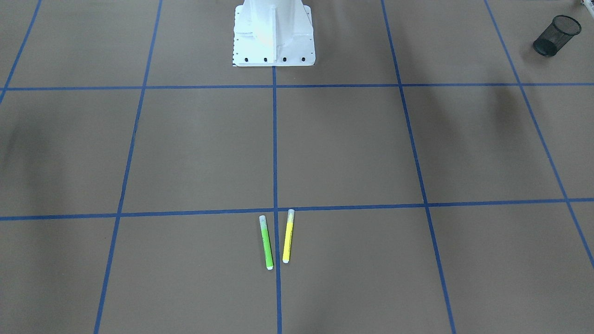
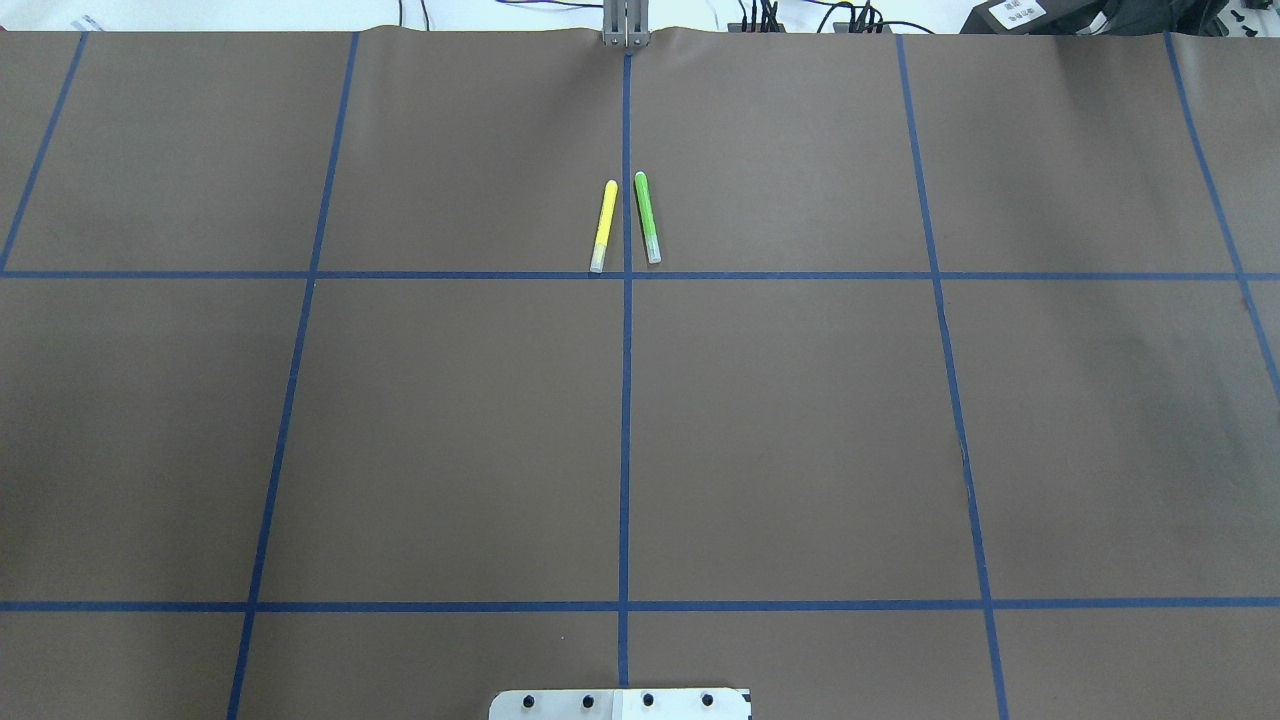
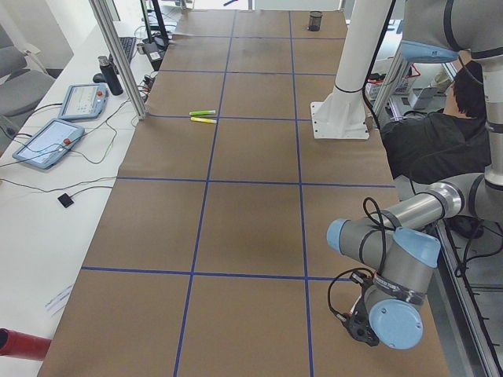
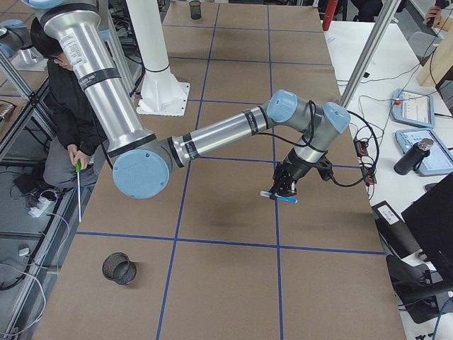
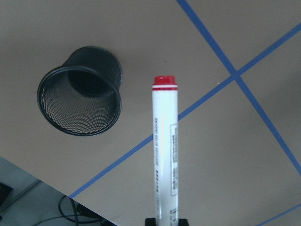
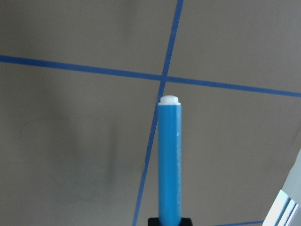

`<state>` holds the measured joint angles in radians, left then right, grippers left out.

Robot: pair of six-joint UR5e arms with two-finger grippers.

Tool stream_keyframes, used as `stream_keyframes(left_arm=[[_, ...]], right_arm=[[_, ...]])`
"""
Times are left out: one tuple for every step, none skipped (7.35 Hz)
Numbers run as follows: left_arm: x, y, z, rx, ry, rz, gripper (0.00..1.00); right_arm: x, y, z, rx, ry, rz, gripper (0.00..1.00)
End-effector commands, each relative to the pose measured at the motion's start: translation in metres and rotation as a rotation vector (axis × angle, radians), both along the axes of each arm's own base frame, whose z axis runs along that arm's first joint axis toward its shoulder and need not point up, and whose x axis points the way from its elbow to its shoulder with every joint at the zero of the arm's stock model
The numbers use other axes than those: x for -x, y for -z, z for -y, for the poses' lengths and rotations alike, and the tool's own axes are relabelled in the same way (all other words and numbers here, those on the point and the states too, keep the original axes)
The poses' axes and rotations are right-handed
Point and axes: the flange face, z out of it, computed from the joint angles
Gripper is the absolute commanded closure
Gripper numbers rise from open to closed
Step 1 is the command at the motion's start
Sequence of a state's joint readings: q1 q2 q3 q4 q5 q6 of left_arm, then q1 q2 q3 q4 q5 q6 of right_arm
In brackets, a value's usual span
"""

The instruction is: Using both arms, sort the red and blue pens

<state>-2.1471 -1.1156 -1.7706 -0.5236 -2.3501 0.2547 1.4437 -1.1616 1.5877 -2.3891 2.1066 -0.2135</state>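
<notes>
The left wrist view shows a white-barrelled red pen with its red end pointing away, and my left gripper shut on its near end. A black mesh cup stands on the table below and to the left of it. My right gripper is shut on the blue pen, whose white end points away over a crossing of blue tape lines. In the exterior right view that blue pen hangs well above the table. Neither arm appears in the overhead or front views.
A green highlighter and a yellow highlighter lie side by side on the far middle of the brown table. A second mesh cup stands at the right end. A person sits behind the white robot base.
</notes>
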Motion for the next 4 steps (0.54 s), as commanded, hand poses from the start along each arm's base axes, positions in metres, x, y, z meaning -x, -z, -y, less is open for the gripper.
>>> stream_keyframes(left_arm=[[-0.014,-0.035,-0.036,0.131,0.07,-0.095,1.0],[-0.016,-0.04,-0.041,0.148,0.078,-0.106,1.0],[-0.022,-0.054,-0.045,0.173,0.107,-0.13,1.0],[-0.022,-0.056,-0.044,0.176,0.125,-0.135,1.0]], right_arm=[[-0.007,-0.001,-0.035,0.028,-0.027,0.031,1.0],[-0.006,0.001,-0.036,0.034,-0.031,0.04,1.0],[-0.007,0.001,-0.036,0.033,-0.033,0.042,1.0],[-0.008,0.002,-0.036,0.033,-0.036,0.045,1.0]])
